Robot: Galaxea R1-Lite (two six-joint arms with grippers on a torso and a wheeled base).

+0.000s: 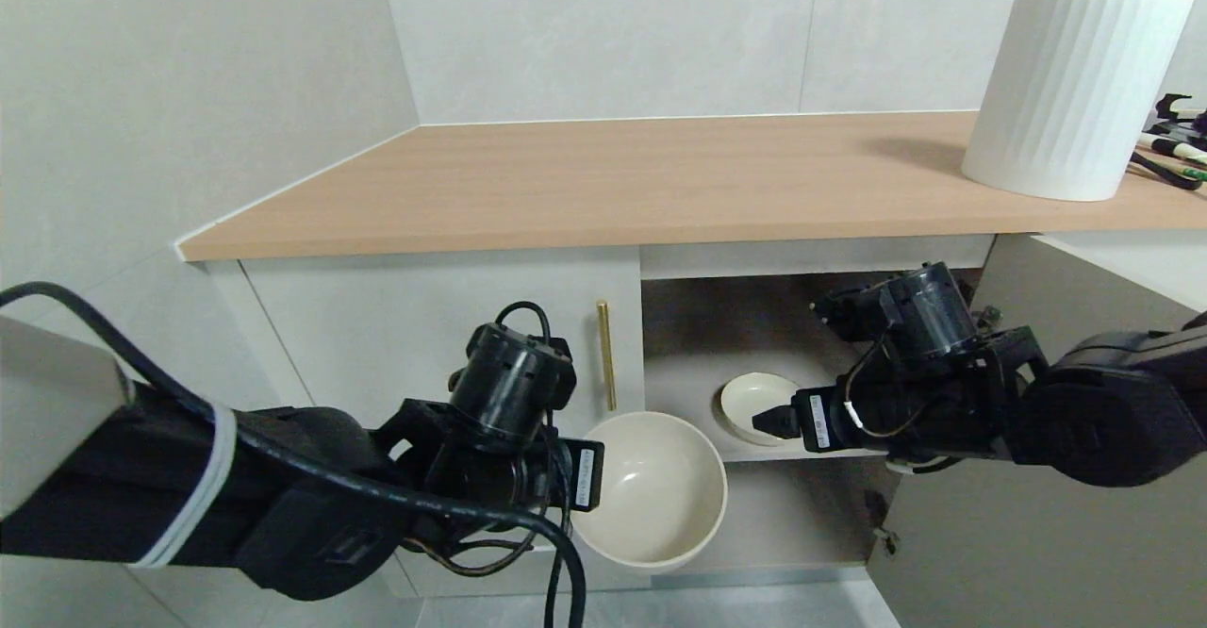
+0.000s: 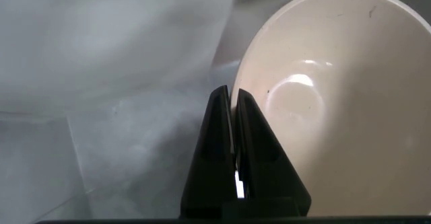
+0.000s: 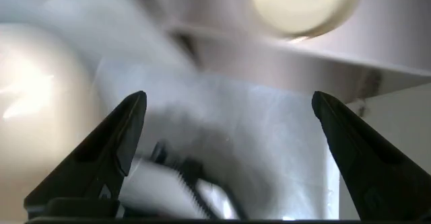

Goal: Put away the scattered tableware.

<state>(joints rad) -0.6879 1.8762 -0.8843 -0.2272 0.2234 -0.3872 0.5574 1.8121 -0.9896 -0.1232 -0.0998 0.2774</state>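
The left gripper (image 1: 589,477) is pinching the large cream round bowl (image 1: 651,501) by its rim, and it holds the bowl in the air low in front of the white cabinet, with the mouth tipped up and toward the robot. The deciding relation is this: the white inner shelf (image 1: 679,397) lies beyond the bowl, higher, and a little toward the robot's right. The bowl itself hangs across the edge of the closed white door (image 1: 424,326), just below the slim brass handle (image 1: 606,355). In my judgement the bowl must therefore go up, forward and rightward to come into the opening. The bowl is round, so it has no long axis to align; what matters is how its rim tilts against the shelf edge.

The small cream saucer (image 1: 754,406) already lies on the shelf, near its front. The right gripper (image 1: 768,421) hangs just in front of this saucer and is much nearer to the shelf, but the bowl is with the left arm.

The left wrist view makes the grip plain: the black fingers (image 2: 232,116) are pressed together on the thin rim of the bowl (image 2: 337,103), one inside and one outside, a detail which the wrist body covers in the head view. The right wrist view shows the right gripper (image 3: 229,140) spread wide with nothing between its fingers, the saucer (image 3: 303,5) on the shelf beyond it, and the bowl (image 3: 34,83) off to one side.
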